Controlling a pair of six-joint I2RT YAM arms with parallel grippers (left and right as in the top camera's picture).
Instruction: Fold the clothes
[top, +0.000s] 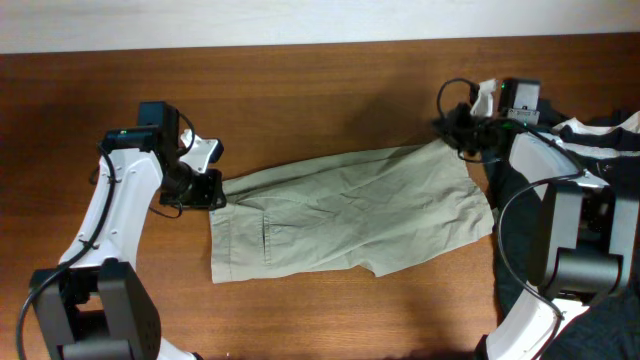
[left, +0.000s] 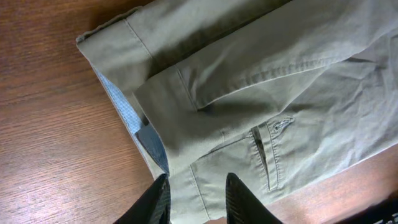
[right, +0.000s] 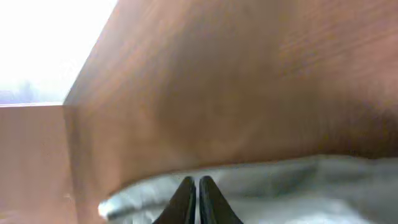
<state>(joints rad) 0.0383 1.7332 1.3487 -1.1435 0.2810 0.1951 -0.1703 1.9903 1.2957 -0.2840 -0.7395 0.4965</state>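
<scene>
The shorts (top: 350, 215) lie flat on the desk (top: 330, 90), already folded in half lengthwise. The right claw (right: 196, 199) pinches their hem corner; the left claw (left: 198, 199), slightly parted over the waistband, likely must close next.

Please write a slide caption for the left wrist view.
Open left fingers at the waistband of the khaki shorts on the table.

My right wrist view is blurred: the right tool (right: 197, 198) has its tips nearly together at the shorts (right: 267, 186), but I can't tell if cloth is pinched. Overhead, the black garment (top: 610, 140) runs off-frame, partly under the right arm (top: 560, 200).
</scene>
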